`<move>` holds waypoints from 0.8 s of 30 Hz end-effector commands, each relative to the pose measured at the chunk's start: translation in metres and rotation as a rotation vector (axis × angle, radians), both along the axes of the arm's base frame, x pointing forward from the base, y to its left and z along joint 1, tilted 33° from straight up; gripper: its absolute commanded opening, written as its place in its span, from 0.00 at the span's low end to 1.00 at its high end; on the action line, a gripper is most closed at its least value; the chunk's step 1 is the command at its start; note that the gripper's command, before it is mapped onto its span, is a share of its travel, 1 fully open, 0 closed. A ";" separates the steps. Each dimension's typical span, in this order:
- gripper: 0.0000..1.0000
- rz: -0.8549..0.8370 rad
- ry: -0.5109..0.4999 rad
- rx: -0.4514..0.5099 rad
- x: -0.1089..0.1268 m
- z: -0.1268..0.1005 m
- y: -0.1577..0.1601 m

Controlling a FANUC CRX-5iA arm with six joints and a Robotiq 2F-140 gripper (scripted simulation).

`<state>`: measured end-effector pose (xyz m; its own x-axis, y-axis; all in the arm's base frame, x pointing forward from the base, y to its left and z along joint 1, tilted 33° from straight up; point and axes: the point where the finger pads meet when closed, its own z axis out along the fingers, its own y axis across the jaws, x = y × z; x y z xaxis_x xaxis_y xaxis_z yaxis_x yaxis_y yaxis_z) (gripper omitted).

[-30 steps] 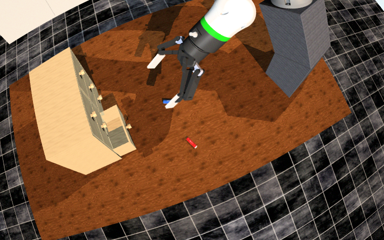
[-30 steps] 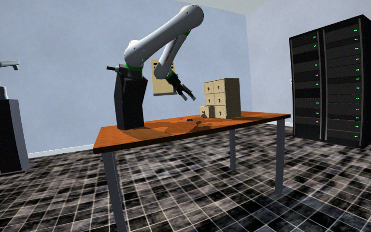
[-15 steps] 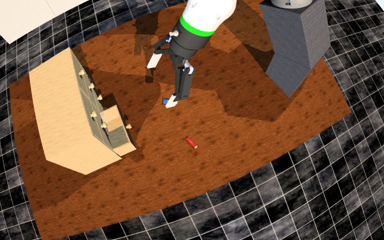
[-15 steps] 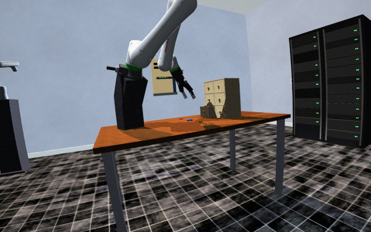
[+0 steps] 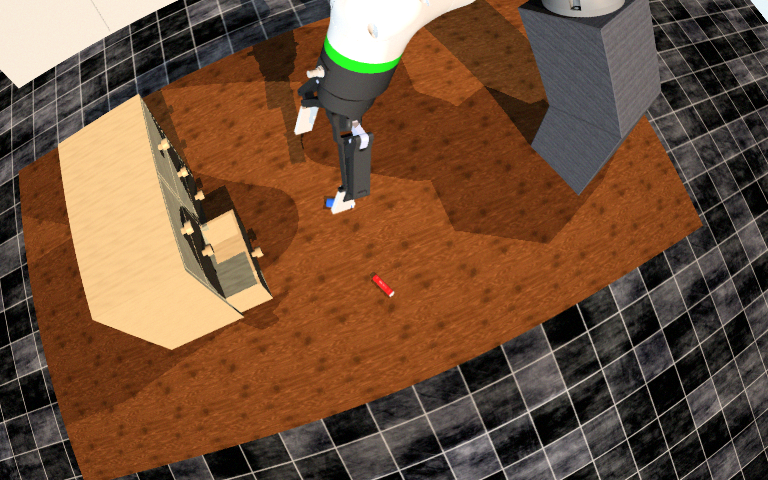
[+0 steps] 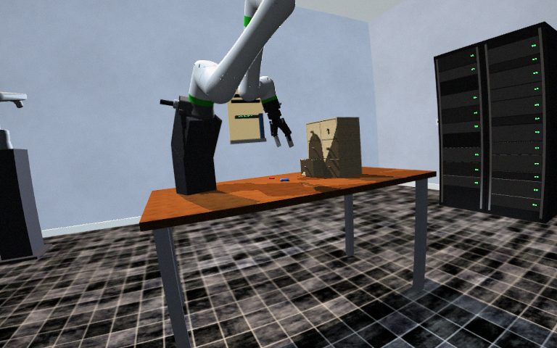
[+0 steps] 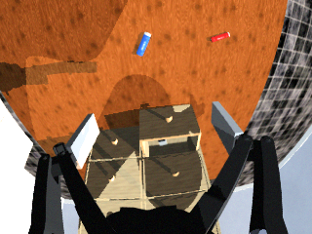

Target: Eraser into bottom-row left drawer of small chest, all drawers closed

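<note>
The small chest [image 5: 124, 215] [image 6: 351, 147] stands upright on the table. Its bottom-left drawer [image 5: 256, 300] [image 6: 310, 168] [image 7: 161, 119] is pulled partly out and looks level; the other visible drawers look pushed in. A small pale thing with a bluish part, seemingly the eraser [image 7: 162, 142], lies inside the open drawer near the drawer's front panel, partly hidden. My gripper [image 5: 323, 164] [image 6: 284, 143] [image 7: 152, 117] is wide open and empty, high above the table in front of the chest, tilted towards it.
A blue cylinder [image 5: 329, 202] [image 6: 284, 179] [image 7: 143, 44] lies on the table [image 5: 351, 396] [image 6: 390, 175] in front of the chest. A smaller red cylinder [image 5: 382, 284] [image 6: 271, 177] [image 7: 220, 37] lies beyond the open drawer's side. Knobs stick out from the drawer fronts.
</note>
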<state>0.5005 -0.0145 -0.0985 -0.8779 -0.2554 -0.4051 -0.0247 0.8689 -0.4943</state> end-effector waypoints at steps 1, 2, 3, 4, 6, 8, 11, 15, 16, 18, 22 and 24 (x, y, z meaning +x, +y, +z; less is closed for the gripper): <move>1.00 -0.069 0.096 -0.042 0.002 0.003 -0.001; 1.00 -0.075 0.105 -0.042 0.002 0.004 -0.001; 1.00 -0.080 0.115 -0.042 0.002 0.004 0.000; 1.00 -0.085 0.125 -0.041 0.001 0.004 0.000; 1.00 -0.097 0.143 -0.043 0.001 0.005 0.000; 1.00 -0.107 0.161 -0.043 0.001 0.006 0.001; 1.00 -0.122 0.185 -0.044 0.001 0.007 0.001; 1.00 -0.138 0.213 -0.043 0.000 0.008 0.003; 1.00 -0.142 0.219 -0.044 0.000 0.009 0.002; 1.00 -0.142 0.219 -0.044 0.000 0.009 0.002; 1.00 -0.153 0.237 -0.045 0.000 0.009 0.003; 1.00 -0.156 0.244 -0.044 0.000 0.010 0.003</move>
<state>0.4974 -0.0099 -0.0916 -0.9655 -0.1465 -0.2154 -0.0135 0.8539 -0.5203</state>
